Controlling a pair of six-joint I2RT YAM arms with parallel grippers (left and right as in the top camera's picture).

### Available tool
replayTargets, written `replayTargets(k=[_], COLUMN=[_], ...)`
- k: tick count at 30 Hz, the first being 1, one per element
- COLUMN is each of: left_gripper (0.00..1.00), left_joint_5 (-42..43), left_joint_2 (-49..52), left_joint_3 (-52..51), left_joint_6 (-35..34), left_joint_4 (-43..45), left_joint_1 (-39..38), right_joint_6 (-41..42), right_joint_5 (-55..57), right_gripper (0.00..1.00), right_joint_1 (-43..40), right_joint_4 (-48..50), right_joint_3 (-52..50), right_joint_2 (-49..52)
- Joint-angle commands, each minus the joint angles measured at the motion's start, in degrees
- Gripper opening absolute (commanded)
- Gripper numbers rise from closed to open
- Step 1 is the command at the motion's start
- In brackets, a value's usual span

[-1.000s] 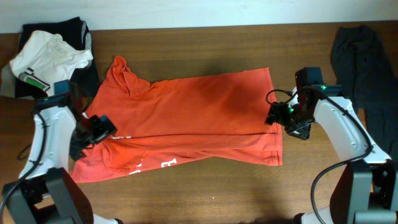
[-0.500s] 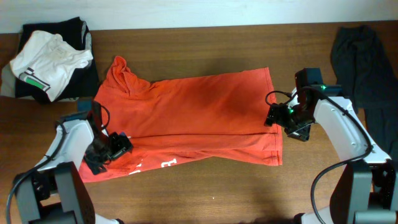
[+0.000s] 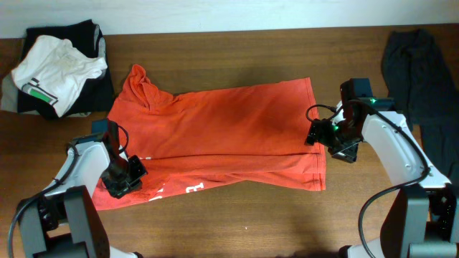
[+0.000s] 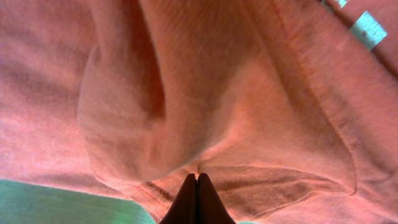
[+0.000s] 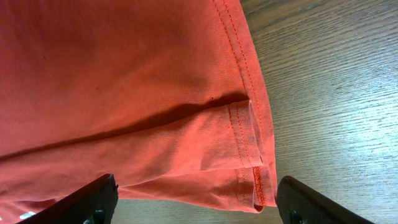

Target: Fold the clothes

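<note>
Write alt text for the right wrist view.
The stitched hem corner of a red-orange T-shirt, folded double, lies on a brown wooden table. The right gripper is open, its two black fingers wide apart at the bottom corners, holding nothing.

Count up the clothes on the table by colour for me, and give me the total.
Orange T-shirt: 1
White T-shirt: 1
Dark garments: 2, one under the white T-shirt, one at the table's right edge
Total: 4
</note>
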Motion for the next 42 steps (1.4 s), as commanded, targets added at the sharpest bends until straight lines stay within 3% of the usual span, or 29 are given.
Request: replayTargets(k=[1, 11, 12, 14, 16, 29, 33, 36, 39, 42], left_gripper=[0.01, 0.01, 0.16, 0.66, 0.8, 0.75, 0.63, 0.61, 0.45, 0.45], left_joint_5=[3.4, 6.3, 6.1, 3.0, -0.9, -2.4, -2.4, -2.2, -2.2, -2.1], left_joint_2=[-0.1, -0.1, -0.1, -0.1, -0.1, -0.1, -0.1, 0.4, 1.2, 2.0], left_joint_3=[-0.1, 3.2, 3.2, 3.2, 3.2, 0.5, 0.4, -0.1, -0.2, -0.2], left_joint_6=[0.5, 0.5, 0.5, 0.5, 0.5, -0.9, -0.9, -0.9, -0.9, -0.9], left_joint_4=[1.9, 3.7, 2.7, -0.4, -3.1, -4.2, -3.9, -3.1, -3.0, -3.0], left_joint_1=[-0.1, -0.1, -0.1, -0.1, -0.1, -0.1, -0.1, -0.1, -0.1, -0.1], right_joint_6=[-0.6, -0.6, -0.6, -0.6, -0.6, -0.6, -0.6, -0.6, -0.6, -0.6], right_joint_5=[-0.1, -0.1, -0.1, -0.1, -0.1, 0.2, 0.2, 0.3, 0.3, 0.3], right_gripper=[0.86, 0.86, 0.86, 0.86, 0.86, 0.87, 0.87, 0.87, 0.87, 0.87], right_joint_1=[-0.3, -0.3, -0.3, -0.3, -0.3, -0.3, -0.3, -0.3, -0.3, -0.3], right_joint_4=[0.0, 0.2, 0.2, 0.2, 0.3, 1.0, 1.1, 1.1, 1.3, 1.5], right_joint_3=[0.5, 0.5, 0.4, 0.1, 0.0, 0.0, 0.0, 0.0, 0.0, 0.0], right_joint_2=[0.1, 0.1, 0.1, 0.2, 0.2, 0.2, 0.2, 0.2, 0.2, 0.2])
